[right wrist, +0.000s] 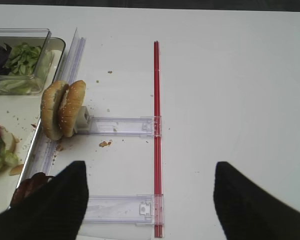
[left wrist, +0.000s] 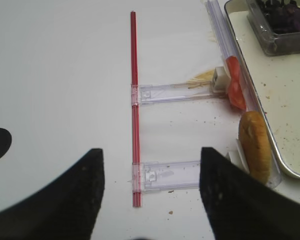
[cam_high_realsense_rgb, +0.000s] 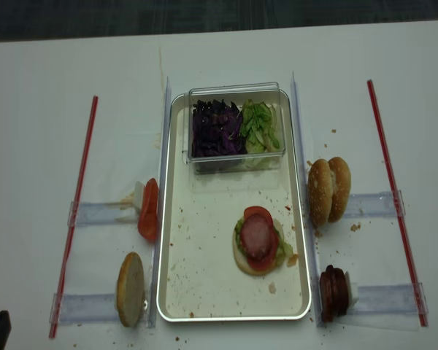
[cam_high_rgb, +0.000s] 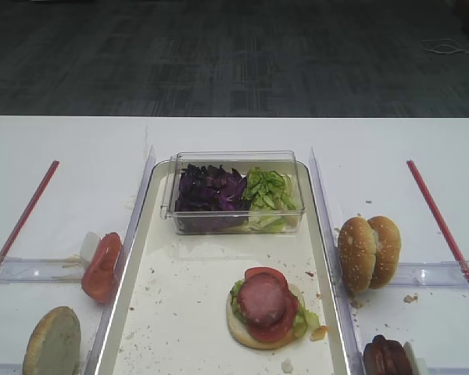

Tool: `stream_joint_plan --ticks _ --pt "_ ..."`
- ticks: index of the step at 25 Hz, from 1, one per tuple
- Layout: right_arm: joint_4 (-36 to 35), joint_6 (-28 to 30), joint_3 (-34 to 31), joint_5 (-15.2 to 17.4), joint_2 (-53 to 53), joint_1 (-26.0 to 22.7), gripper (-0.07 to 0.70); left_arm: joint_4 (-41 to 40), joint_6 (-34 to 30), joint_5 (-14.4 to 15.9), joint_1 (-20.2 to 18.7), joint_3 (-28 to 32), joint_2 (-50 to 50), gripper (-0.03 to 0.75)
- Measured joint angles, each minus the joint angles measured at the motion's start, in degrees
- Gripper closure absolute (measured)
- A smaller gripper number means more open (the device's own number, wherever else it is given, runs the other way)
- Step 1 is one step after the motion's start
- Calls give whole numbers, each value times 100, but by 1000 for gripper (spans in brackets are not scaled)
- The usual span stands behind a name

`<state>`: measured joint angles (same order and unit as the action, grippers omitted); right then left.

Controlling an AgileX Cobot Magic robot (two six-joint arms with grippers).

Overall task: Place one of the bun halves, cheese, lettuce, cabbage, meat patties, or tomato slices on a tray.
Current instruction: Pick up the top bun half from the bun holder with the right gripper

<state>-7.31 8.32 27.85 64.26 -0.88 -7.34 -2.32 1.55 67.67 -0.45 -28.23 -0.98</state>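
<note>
The tray (cam_high_rgb: 152,273) lies mid-table. On it sits a bun bottom stacked with lettuce, tomato and a meat patty (cam_high_rgb: 264,301). Two seeded bun halves (cam_high_rgb: 369,251) stand on edge right of the tray, with meat patties (cam_high_rgb: 387,358) nearer the front. Tomato slices (cam_high_rgb: 102,267) and a flat bun half (cam_high_rgb: 53,342) stand on the left. Cabbage (cam_high_rgb: 211,191) and lettuce (cam_high_rgb: 270,191) fill a clear box. Cheese is out of view. My right gripper (right wrist: 150,167) hangs open over the table right of the buns (right wrist: 63,109). My left gripper (left wrist: 151,152) is open, left of the flat bun (left wrist: 255,145).
Red strips (cam_high_rgb: 438,219) (cam_high_rgb: 23,215) run along both outer sides, joined to the tray by clear plastic rails (right wrist: 120,125) (left wrist: 175,92). Crumbs speckle the tray and the table. The table's far edge (cam_high_rgb: 234,117) meets dark carpet.
</note>
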Motion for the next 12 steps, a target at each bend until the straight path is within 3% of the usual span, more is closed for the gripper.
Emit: stream_joint_plan --ticks 12 --pt "0 -9 0 0 0 0 73 0 0 0 0 0 0 295"
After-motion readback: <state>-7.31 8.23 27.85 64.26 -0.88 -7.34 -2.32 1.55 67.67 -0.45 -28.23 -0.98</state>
